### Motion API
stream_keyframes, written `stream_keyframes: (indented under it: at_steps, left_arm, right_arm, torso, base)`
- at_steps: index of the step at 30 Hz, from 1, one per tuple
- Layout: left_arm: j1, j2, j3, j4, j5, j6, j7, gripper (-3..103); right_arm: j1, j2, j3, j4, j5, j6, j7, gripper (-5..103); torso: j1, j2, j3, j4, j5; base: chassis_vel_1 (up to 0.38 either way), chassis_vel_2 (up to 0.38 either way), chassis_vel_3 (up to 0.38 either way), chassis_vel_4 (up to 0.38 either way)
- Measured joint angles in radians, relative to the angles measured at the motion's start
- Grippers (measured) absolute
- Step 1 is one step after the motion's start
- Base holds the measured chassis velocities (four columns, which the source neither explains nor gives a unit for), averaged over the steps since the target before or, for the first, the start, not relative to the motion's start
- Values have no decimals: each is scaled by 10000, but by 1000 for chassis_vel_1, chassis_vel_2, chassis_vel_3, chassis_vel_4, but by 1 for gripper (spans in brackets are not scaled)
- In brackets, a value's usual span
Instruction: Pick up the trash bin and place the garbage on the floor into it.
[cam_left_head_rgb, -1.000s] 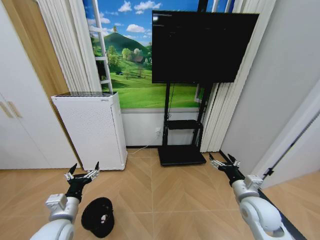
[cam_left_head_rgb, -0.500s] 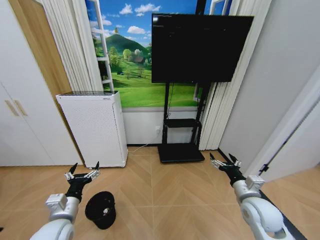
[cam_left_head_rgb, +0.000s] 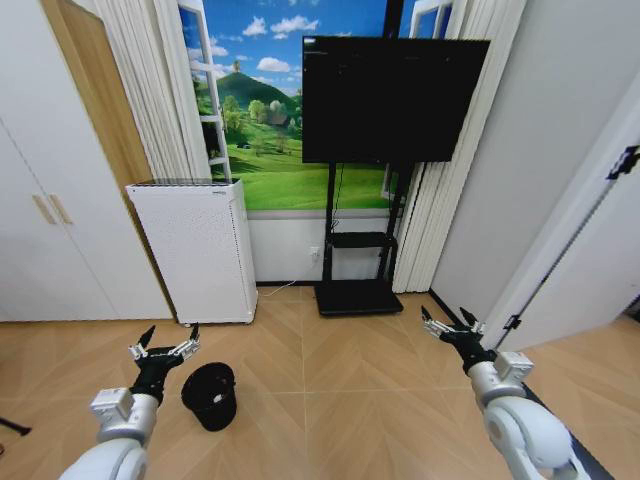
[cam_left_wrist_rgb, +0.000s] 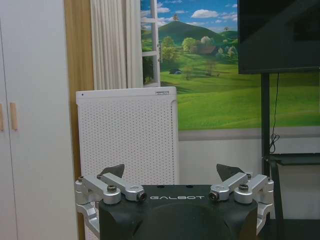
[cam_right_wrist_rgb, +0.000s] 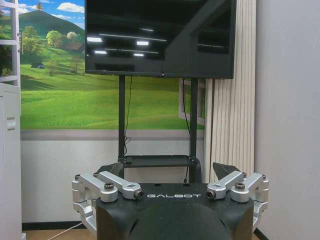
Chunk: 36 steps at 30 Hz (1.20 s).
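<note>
The trash bin, a small round black mesh basket, stands on the herringbone wooden floor at the lower left of the head view. My left gripper is held up in the air just left of the bin and apart from it, fingers open with nothing between them; the left wrist view shows it spread wide. On the right, my right gripper hangs open above bare floor, likewise spread in the right wrist view. The garbage is out of view.
A white perforated appliance stands against the wall behind the bin. A black TV on a stand is at the centre back. White cupboard doors line the left, a grey wall the right. Open floor lies between the arms.
The whole head picture has shifted, so the camera has moved: the bin now sits higher and further right in view. Both grippers hold the same open pose.
</note>
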Motion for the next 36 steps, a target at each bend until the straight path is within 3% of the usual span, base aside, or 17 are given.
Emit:
stream_keyframes:
  at_steps: [36]
  left_arm:
    - [-36, 8, 45, 200, -5, -127, 131, 100]
  right_arm:
    - [-242, 281, 30, 28, -267, 199, 6, 100]
  torso:
    - [-8, -15, -10, 0, -3]
  base:
    - [206, -209, -204, 206]
